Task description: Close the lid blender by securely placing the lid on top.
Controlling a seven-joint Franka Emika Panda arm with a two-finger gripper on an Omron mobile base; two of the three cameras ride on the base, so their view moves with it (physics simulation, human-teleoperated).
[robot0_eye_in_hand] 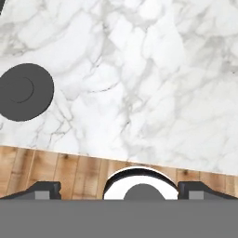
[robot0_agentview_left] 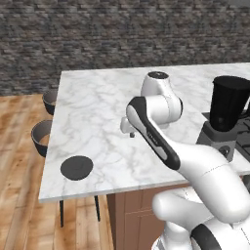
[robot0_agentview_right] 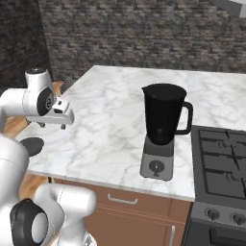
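I see open marble counter (robot0_agentview_left: 107,122) between the lid (robot0_agentview_left: 76,167) at left and the blender (robot0_agentview_left: 225,114) at right.

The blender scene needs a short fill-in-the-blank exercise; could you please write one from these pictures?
1. The lid lies flat on the marble ____, near its front corner.
2. The blender jar's rim is ____, with nothing covering it.
3. Right of the blender sits a black ____.
4. The gripper holds ____; its fingers are spread wide.

Missing words: counter; open; stove; nothing
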